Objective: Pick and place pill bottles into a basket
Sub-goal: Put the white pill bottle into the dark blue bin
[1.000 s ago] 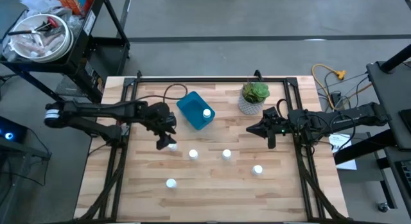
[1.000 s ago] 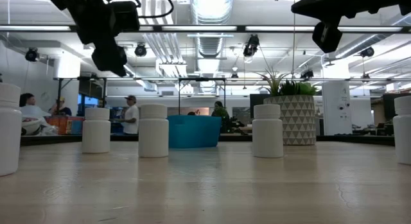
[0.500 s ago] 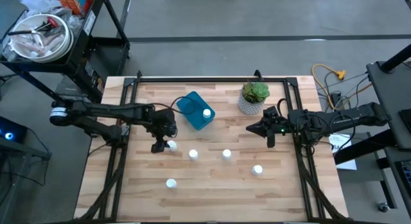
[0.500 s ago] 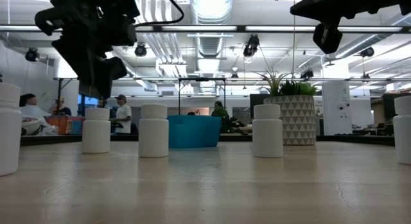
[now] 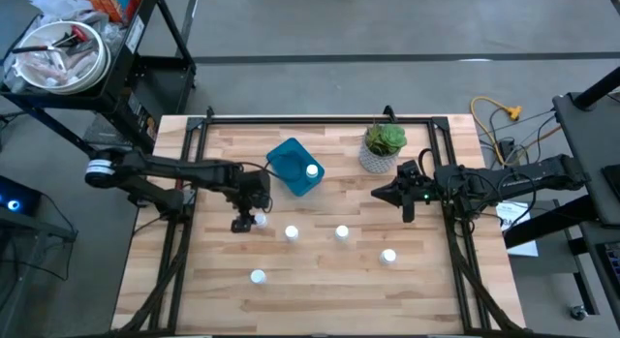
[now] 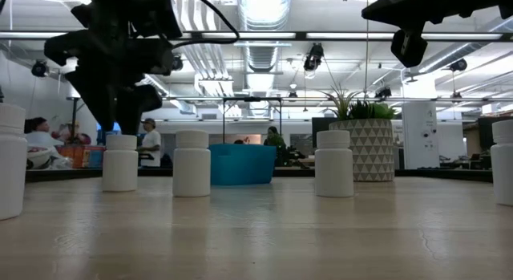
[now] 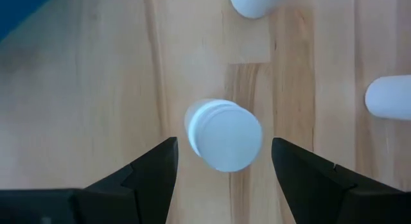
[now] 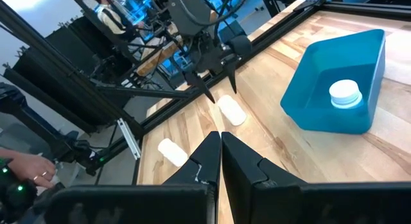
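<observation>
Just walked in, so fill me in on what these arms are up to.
The robot is moving pill bottles into the blue basket. One bottle already stands inside it, and five are on the table. The left end effector hangs open directly above the nearest bottle, fingers on either side of its cap, not yet gripping. The right end effector waits shut beside the plant pot, holding nothing.

Bright, even indoor light falls from overhead fixtures, leaving only faint, soft shadows on the pale wooden table (image 5: 320, 280). In the low view a ceiling lamp (image 6: 264, 3) glares to plain white, and the left gripper (image 6: 112, 111) shows as a dark silhouette (backlit). In the left wrist view, 1 pill bottle (image 7: 225, 134) looks slightly soft.
</observation>
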Controlling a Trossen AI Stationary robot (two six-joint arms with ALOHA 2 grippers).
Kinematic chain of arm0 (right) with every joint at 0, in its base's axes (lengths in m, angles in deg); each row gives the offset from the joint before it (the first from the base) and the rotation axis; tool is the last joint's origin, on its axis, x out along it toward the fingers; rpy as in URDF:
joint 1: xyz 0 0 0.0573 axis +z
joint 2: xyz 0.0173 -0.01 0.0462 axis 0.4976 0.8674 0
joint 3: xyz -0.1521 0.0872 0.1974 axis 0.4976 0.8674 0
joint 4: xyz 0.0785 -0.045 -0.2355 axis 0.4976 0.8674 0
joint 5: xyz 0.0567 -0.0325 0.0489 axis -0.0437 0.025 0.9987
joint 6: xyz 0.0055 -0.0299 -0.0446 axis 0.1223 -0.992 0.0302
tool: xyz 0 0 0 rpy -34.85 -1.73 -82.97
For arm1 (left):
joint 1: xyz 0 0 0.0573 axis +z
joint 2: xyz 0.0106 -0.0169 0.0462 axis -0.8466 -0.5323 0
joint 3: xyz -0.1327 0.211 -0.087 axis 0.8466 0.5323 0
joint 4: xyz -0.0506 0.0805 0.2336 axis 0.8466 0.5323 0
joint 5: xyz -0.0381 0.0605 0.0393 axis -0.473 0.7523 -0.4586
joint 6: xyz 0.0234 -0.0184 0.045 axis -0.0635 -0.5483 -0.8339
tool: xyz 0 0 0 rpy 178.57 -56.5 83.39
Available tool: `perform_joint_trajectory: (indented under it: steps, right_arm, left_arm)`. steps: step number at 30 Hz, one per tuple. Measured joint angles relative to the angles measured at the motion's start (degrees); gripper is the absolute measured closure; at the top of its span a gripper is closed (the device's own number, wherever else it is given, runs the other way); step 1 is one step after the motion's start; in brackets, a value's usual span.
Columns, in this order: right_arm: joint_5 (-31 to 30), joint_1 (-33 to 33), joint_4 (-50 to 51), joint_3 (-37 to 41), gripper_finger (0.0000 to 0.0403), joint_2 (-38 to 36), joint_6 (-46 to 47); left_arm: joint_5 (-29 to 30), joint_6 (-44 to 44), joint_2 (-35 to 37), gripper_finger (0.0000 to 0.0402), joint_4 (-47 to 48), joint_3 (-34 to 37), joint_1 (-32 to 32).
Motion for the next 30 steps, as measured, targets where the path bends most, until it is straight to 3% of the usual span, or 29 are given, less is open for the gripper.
perform_joint_trajectory:
  steps: [30]
  right_arm:
    - [-1.44,-0.09,0.81,0.0,0.0394,0.0,-0.05]
  left_arm:
    - [1.97,0.17,-4.22,0.0167,-3.06,0.02,-2.65]
